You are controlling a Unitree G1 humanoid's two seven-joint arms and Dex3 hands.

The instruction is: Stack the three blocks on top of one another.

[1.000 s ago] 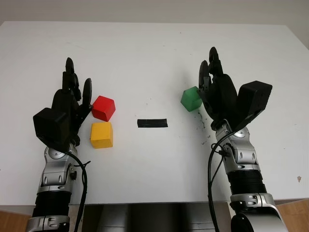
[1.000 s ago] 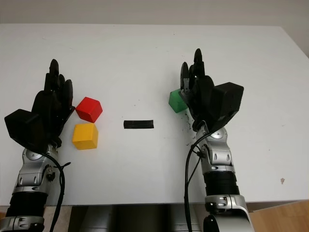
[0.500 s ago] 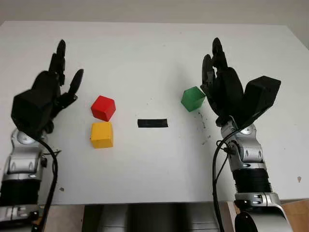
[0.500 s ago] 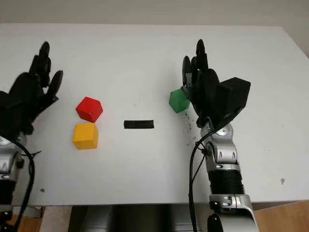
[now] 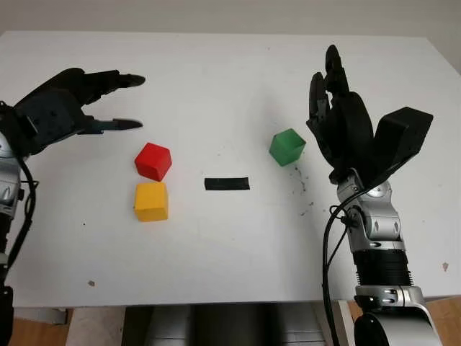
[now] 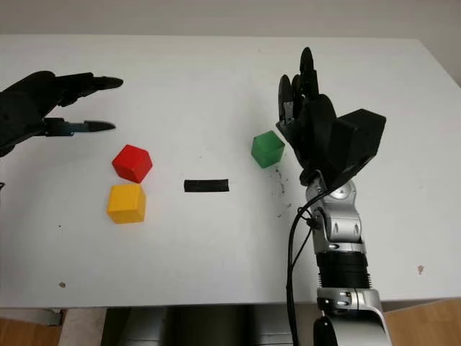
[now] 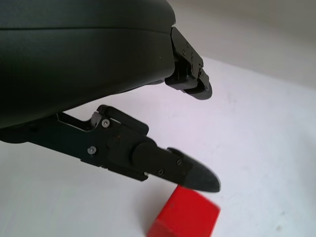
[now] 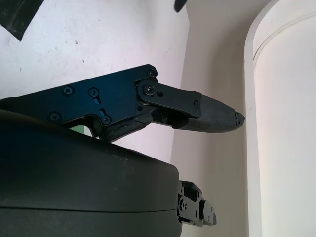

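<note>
A red block [image 5: 153,160] sits on the white table [image 5: 216,79] at the left, with a yellow block [image 5: 151,201] just in front of it. A green block [image 5: 287,146] stands alone right of centre. My left hand [image 5: 119,101] hovers open above and behind the red block, fingers pointing right; the red block [image 7: 185,215] shows below its fingers in the left wrist view. My right hand [image 5: 335,108] is open and upright, just right of the green block, apart from it.
A short strip of black tape [image 5: 227,183] lies on the table between the red-yellow pair and the green block. Small dark specks [image 5: 301,184] mark the surface near the right hand. The table's front edge runs close to my arms.
My left hand has risen slightly and turned its fingers rightward. My right hand has drawn slightly right, away from the green block.
</note>
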